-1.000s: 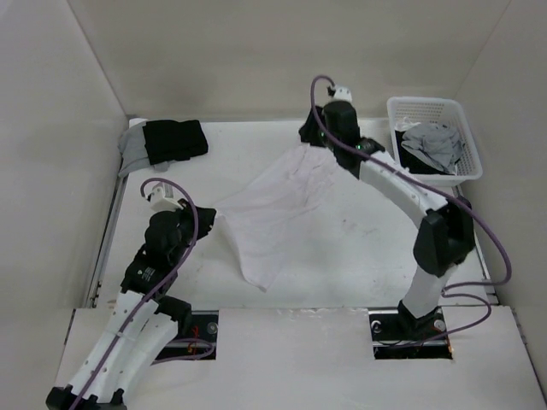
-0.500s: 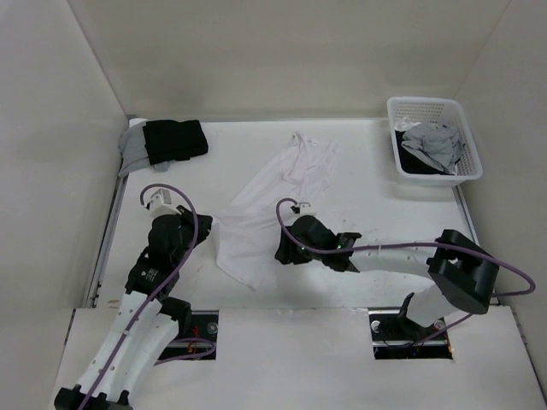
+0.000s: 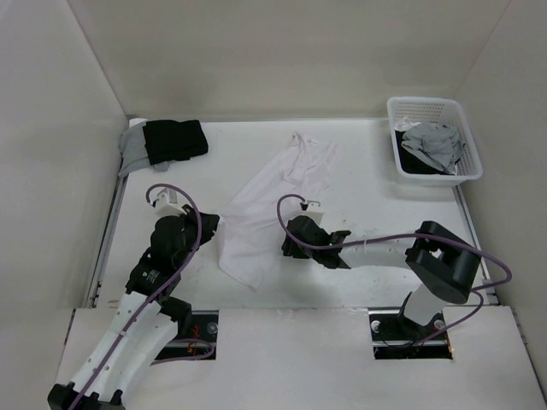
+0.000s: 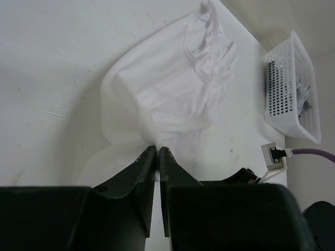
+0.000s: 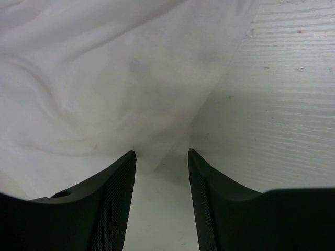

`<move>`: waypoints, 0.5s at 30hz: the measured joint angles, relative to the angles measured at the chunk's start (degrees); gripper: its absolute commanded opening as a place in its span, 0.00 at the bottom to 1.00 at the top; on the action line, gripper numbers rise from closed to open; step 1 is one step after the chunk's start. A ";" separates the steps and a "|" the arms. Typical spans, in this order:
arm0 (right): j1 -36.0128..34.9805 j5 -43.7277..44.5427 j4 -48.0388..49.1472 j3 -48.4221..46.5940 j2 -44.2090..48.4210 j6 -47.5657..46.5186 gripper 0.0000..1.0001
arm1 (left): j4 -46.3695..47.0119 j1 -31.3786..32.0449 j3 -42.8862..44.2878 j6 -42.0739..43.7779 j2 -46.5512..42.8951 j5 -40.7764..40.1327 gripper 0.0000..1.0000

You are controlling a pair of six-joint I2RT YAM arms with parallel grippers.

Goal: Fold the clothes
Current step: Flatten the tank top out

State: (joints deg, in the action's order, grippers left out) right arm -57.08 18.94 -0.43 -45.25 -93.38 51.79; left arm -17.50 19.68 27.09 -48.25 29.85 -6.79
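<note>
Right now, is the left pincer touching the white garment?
Touching. The left wrist view shows the left pincer shut, with the white garment drawn into a pinch between its fingertips.

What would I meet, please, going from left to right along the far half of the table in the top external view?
In order: grey garment → black garment → white garment → white basket.
</note>
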 measured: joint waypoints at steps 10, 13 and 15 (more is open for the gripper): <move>3.56 3.19 2.58 1.20 0.48 0.00 0.01 | 2.89 5.64 0.98 0.02 2.54 -0.35 0.06; 3.96 5.03 -3.87 4.94 13.70 -1.95 0.03 | 3.72 7.02 2.08 0.11 2.58 -1.09 0.05; 3.96 5.22 -9.68 4.55 25.81 -4.11 0.07 | 4.39 7.50 2.27 0.28 2.64 -1.64 0.05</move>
State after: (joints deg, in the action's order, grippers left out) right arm -53.12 24.16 -10.11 -40.71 -67.57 47.68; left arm -13.10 27.18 29.36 -47.97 32.49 -8.43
